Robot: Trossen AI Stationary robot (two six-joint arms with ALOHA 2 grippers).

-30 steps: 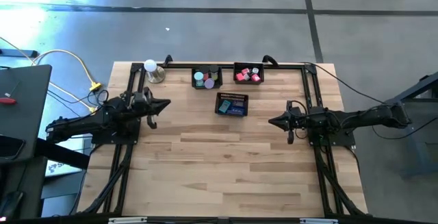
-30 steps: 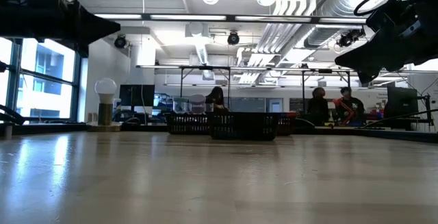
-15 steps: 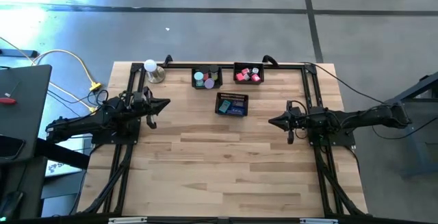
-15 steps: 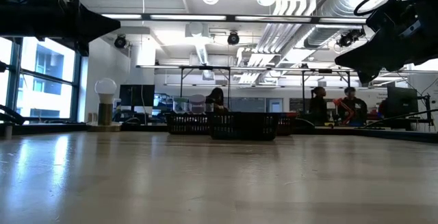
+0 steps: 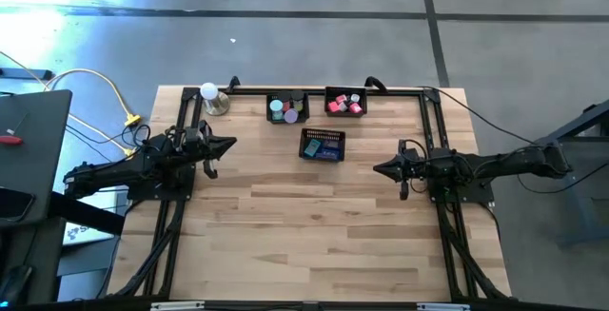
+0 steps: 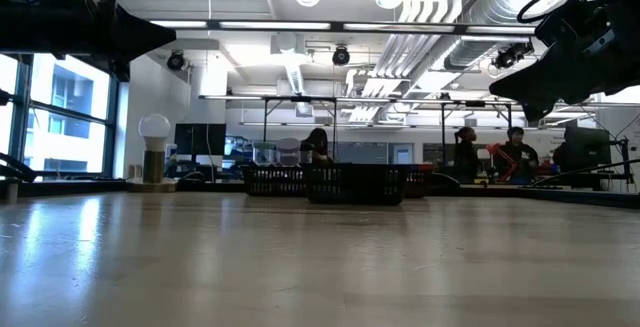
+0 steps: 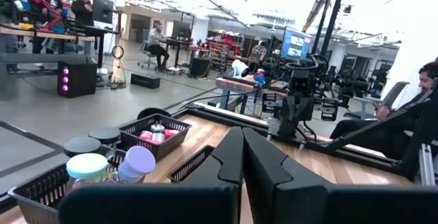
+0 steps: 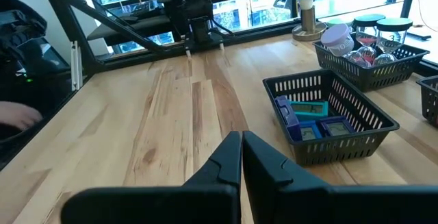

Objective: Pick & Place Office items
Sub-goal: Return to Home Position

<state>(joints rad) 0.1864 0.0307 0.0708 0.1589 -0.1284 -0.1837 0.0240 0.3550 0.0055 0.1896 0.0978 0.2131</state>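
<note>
My arms reach inward from opp. sides; L pincer (image 5: 231,143) & R pincer (image 5: 378,169) both closed, tips facing.

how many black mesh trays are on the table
3. Two sit side by side at the far edge: the left tray with teal, lavender and black-capped sand timers, the right tray with pink-red pieces. The third tray, holding dark blue blocks, sits nearer the middle. None looks hidden.

Conc. floor (image 5: 285,26); windows (image 6: 60,117); ceil. ducts (image 6: 440,17)
</note>
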